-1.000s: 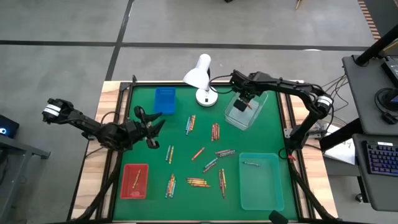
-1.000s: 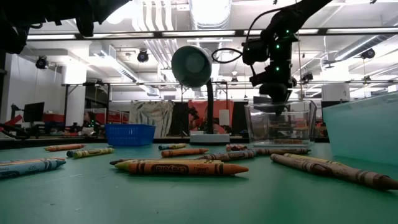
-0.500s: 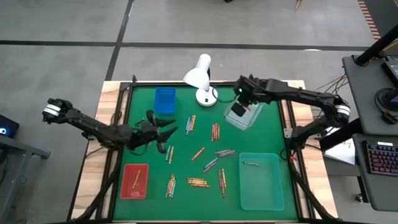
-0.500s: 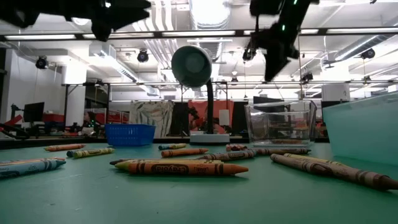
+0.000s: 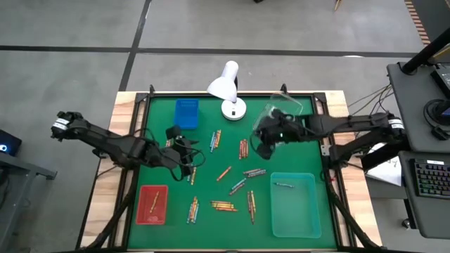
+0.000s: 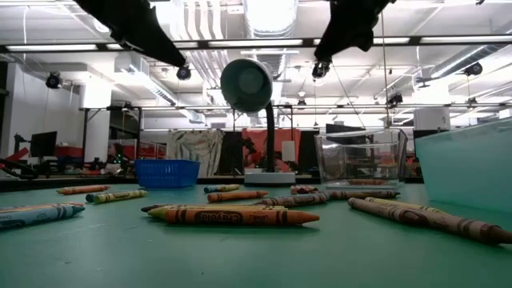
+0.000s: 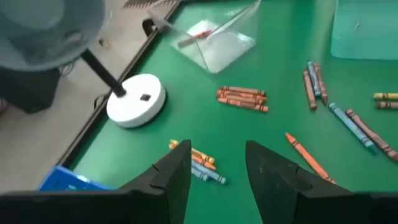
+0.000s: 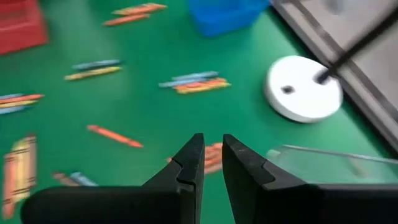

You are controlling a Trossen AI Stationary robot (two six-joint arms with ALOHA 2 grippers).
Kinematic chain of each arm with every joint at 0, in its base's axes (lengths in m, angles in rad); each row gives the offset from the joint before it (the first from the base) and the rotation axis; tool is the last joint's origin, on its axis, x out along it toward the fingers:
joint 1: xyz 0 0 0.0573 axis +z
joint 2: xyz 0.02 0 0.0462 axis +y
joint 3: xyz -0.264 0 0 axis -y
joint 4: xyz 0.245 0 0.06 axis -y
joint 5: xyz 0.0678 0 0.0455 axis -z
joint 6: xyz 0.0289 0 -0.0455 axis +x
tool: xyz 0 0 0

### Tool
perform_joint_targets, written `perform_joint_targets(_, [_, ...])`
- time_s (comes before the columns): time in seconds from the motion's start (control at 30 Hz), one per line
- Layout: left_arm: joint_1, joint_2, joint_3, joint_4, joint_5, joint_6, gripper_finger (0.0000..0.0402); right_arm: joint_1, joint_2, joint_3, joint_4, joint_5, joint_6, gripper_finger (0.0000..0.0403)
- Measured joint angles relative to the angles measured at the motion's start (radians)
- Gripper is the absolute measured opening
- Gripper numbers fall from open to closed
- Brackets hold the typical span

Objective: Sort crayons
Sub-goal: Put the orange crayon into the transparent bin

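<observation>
**Both arms over the mat, nothing held**

The crayons (image 5: 223,173) lie scattered across the centre of the green mat (image 5: 162,126) in the high view, in small clusters, most with long axes running up-down or diagonally in the frame.

The left gripper (image 5: 188,156) hovers left of centre, fingers (image 7: 177,177) parted with a clear gap and empty. The nearest cluster (image 5: 192,173) lies just below it, long axis near vertical in the frame.

The right gripper (image 5: 261,143) sits right of centre, just off the clear bin (image 5: 285,107), fingers (image 8: 191,163) nearly together, holding nothing. A red-orange bundle (image 5: 243,147) lies just left of it, also upright in the frame, so each arm has its own close target.
</observation>
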Motion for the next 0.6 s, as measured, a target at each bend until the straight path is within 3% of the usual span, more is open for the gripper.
perform_joint_targets(0.13, [0.000, 0.029, 0.005, -0.024, 0.010, -0.069, 0.0135, 0.079, 0.000, -0.056, 0.096, 0.001, 0.005, 0.0047])
perform_joint_targets(0.3, [0.017, 0.049, 0.004, -0.131, 0.118, -0.267, 0.0135, 0.144, 0.000, -0.101, 0.161, 0.000, 0.028, 0.0047])
perform_joint_targets(0.47, [0.056, 0.063, 0.004, -0.393, 0.259, -0.567, 0.0135, 0.162, 0.007, -0.106, 0.175, 0.010, 0.041, 0.0047])
perform_joint_targets(0.6, [0.068, 0.088, 0.004, -0.626, 0.266, -0.748, 0.0135, 0.162, 0.012, -0.107, 0.204, 0.032, 0.032, 0.0047])
